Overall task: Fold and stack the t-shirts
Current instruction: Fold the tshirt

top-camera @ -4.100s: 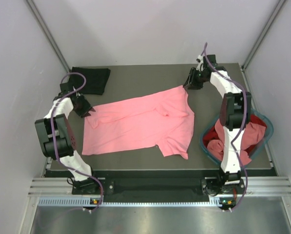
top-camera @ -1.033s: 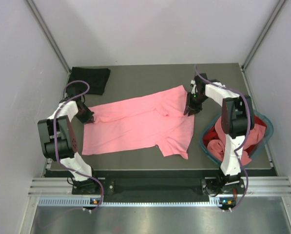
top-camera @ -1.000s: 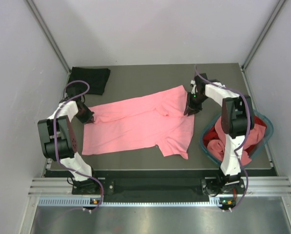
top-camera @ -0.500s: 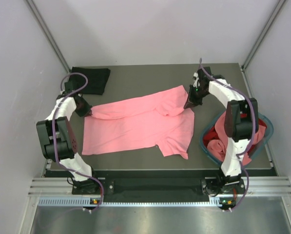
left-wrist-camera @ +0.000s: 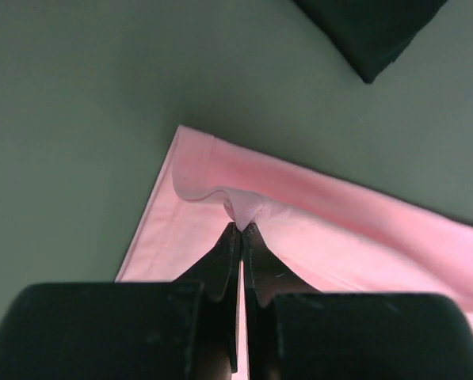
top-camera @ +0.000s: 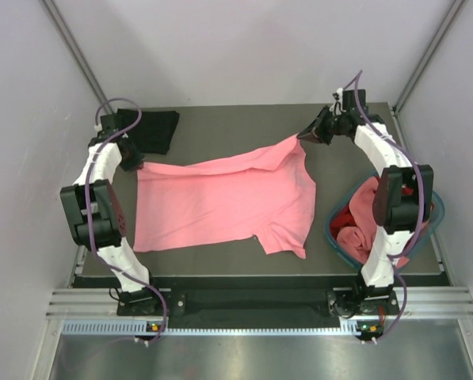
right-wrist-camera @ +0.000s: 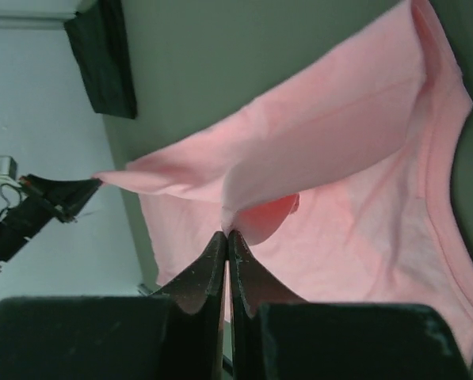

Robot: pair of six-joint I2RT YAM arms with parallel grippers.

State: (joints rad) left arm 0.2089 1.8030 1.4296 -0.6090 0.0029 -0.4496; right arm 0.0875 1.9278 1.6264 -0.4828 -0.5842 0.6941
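Firmly pinching far edge of salmon pink t-shirt (top-camera: 220, 206) with left gripper (left-wrist-camera: 241, 229) and right gripper (right-wrist-camera: 226, 232). Stretched left-right between them.

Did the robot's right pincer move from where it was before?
Yes. The right pincer, shut on the pink t-shirt, went up, higher over the table.

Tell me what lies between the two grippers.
The salmon pink t-shirt: its far edge runs from the left gripper to the right gripper, both shut on it. The top view shows it.
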